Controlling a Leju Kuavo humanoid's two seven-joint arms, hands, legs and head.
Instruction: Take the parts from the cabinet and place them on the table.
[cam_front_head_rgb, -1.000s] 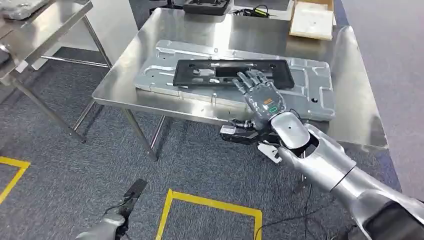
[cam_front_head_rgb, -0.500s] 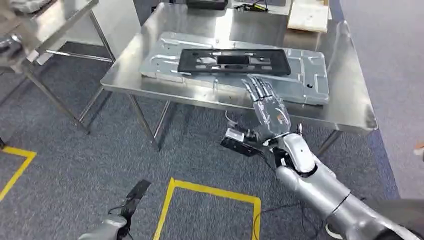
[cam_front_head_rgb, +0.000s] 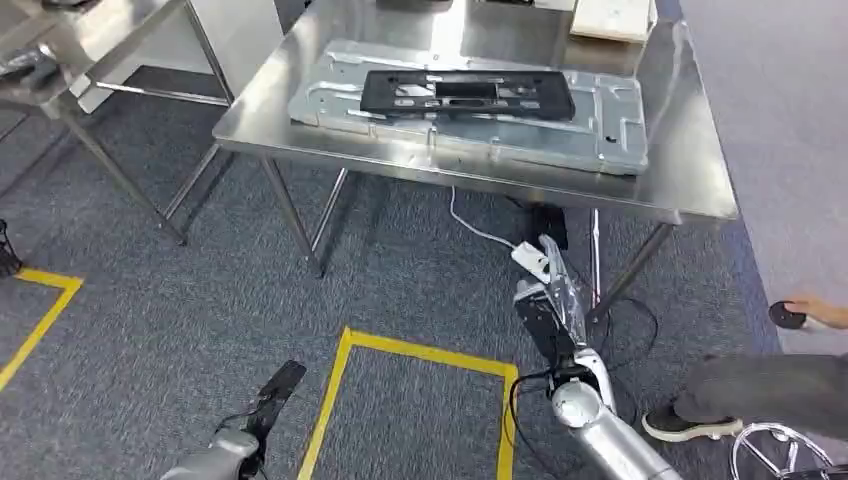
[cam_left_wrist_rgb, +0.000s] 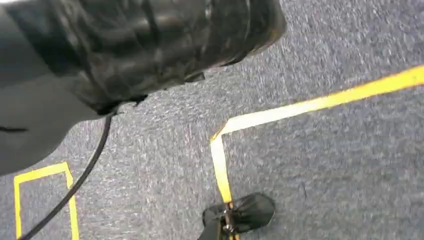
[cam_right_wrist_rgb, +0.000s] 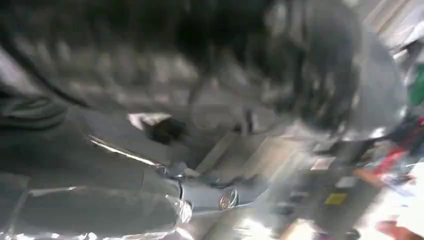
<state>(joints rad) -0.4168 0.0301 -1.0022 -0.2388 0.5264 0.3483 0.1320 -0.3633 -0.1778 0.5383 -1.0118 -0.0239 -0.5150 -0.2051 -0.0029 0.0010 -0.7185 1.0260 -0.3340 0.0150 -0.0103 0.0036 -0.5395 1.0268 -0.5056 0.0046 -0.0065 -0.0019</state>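
Black part (cam_front_head_rgb: 468, 92) on silver panel (cam_front_head_rgb: 480, 120), both flat on the steel surface (cam_front_head_rgb: 690, 180).
Cable and power strip (cam_front_head_rgb: 530, 260) on carpet under the surface; person's shoe (cam_front_head_rgb: 672, 424) at right. Right hand (cam_front_head_rgb: 555, 290) below the surface edge, fingers straight, apart, holding nothing. Left hand (cam_front_head_rgb: 275, 390) low over carpet left of yellow floor tape (cam_front_head_rgb: 420, 350); grip unclear.

Grey carpet floor (cam_front_head_rgb: 180, 300), yellow tape lines (cam_front_head_rgb: 420, 352), steel table (cam_front_head_rgb: 690, 170).
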